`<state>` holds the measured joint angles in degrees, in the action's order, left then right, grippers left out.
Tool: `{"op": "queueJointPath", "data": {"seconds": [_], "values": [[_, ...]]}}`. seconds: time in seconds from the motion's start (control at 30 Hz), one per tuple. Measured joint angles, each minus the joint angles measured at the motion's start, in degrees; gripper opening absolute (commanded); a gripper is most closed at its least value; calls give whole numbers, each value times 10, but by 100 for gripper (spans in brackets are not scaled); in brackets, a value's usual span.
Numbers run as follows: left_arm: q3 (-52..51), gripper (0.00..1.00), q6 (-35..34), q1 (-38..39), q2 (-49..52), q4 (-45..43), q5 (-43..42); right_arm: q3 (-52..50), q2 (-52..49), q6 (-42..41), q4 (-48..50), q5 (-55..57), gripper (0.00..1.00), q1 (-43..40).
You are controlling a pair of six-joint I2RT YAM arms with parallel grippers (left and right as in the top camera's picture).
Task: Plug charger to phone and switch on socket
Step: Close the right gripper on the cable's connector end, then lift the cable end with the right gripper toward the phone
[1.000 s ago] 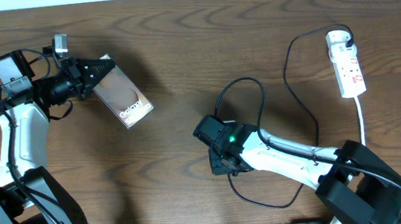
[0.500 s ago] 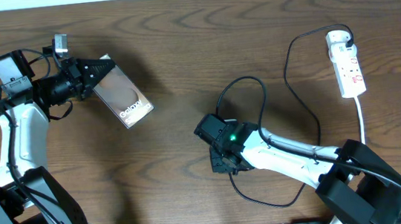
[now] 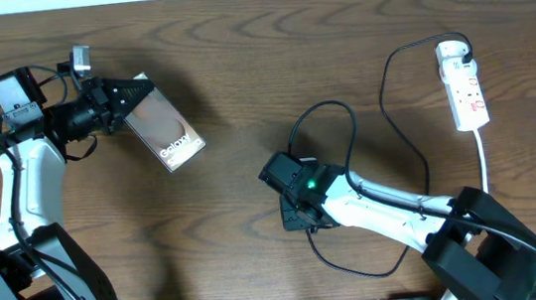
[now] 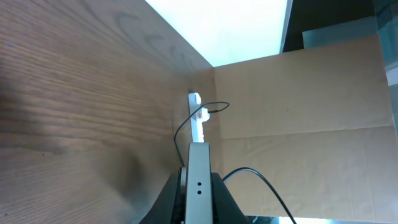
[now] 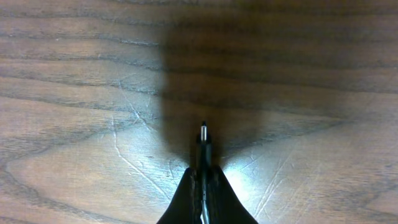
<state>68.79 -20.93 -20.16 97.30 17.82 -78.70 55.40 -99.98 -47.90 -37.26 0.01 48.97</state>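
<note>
We hold left arm bent upward, wrist turned sideways | left gripper clamped on the phone edge | right arm stretched low toward centre | right gripper pinched on the charger tip, angled downward

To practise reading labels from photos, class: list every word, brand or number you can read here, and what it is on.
"Galaxy": white lettering on the flat bronze-brown phone in the left gripper.
Red markings on the narrow white power strip: too small to read.
Thin black charger cable, right gripper: no text.
</note>
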Motion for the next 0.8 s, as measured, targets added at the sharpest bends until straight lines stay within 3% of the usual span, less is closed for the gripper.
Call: {"op": "queueJointPath", "data": {"seconds": [0.23, 0.37, 0.47, 0.53, 0.8], "values": [[0, 7, 0, 0, 0, 0, 0, 21, -2, 32, -10, -56, 1, -20], [0, 7, 0, 0, 0, 0, 0, 86, -7, 149, 22, -246, 1, -71], [0, 7, 0, 0, 0, 0, -12, 113, -7, 261, 102, -514, 1, -121], [0, 7, 0, 0, 0, -2, -27, 113, -7, 295, 132, -626, 1, -140], [-1, 7, 0, 0, 0, -16, -72, 113, -25, 334, 208, -788, 1, -155]]}}
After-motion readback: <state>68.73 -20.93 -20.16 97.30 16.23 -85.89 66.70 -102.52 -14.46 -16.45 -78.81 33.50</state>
